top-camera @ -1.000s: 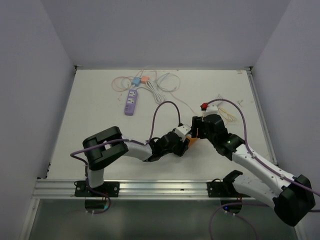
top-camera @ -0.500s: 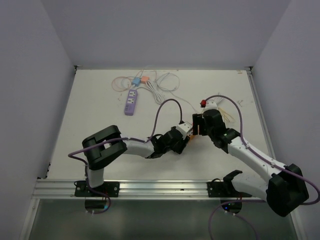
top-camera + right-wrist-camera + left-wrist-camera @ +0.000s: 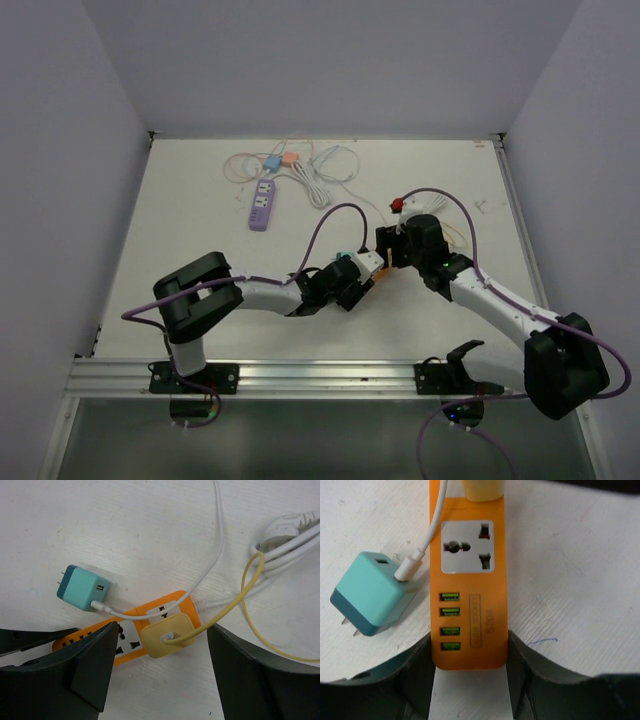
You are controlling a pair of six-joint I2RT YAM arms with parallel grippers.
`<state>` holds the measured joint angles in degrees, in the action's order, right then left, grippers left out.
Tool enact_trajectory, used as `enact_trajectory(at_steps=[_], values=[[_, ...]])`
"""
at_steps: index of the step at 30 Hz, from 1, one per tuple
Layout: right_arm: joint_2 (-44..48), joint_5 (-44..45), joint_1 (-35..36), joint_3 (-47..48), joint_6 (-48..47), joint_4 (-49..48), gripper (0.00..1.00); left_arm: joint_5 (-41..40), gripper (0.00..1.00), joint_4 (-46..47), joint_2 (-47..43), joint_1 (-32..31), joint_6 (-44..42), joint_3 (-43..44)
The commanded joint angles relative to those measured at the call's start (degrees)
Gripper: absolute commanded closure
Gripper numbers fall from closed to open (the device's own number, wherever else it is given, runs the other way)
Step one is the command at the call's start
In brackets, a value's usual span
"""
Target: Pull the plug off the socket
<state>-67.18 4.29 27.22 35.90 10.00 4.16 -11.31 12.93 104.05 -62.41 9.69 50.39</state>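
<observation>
An orange power strip (image 3: 470, 605) lies on the white table, and my left gripper (image 3: 469, 655) is shut on its USB end. A pale yellow plug (image 3: 167, 635) with a yellow cord (image 3: 245, 585) sits in the strip's far socket; its edge shows in the left wrist view (image 3: 482, 490). My right gripper (image 3: 162, 635) is open, its jaws standing wide either side of the yellow plug, above it and not touching. A teal USB charger (image 3: 82, 587) lies loose on the table beside the strip, prongs bare, with a white cable in it. In the top view the grippers meet at mid-table (image 3: 375, 268).
A coiled white cord with its plug (image 3: 290, 535) lies right of the strip. At the back of the table sit a purple power strip (image 3: 263, 205), small blue and pink adapters (image 3: 280, 160) and loose white cable loops (image 3: 335, 165). A red item (image 3: 397, 206) is fixed to the right gripper.
My right gripper has come down a little over the strip. The teal charger now shows on the table beside my left gripper. The left gripper stays shut on the strip.
</observation>
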Motion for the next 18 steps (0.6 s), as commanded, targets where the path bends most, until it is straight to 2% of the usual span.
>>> enact_trajectory(at_steps=[1, 9, 18], values=[[-1.37, -4.03, 0.64, -0.92, -0.60, -3.90, 0.25, 1.47, 1.00, -9.85, -0.16, 0.18, -3.89, -1.52], [-2.96, -8.07, 0.64, -2.94, 1.25, -7.85, 0.28, 4.54, 1.00, -10.03, -3.59, 2.91, -3.54, -4.77], [-3.05, -7.55, 0.73, -4.43, 0.99, -7.77, 0.29, 6.04, 1.00, -10.38, -4.03, 4.23, -3.37, -5.39]])
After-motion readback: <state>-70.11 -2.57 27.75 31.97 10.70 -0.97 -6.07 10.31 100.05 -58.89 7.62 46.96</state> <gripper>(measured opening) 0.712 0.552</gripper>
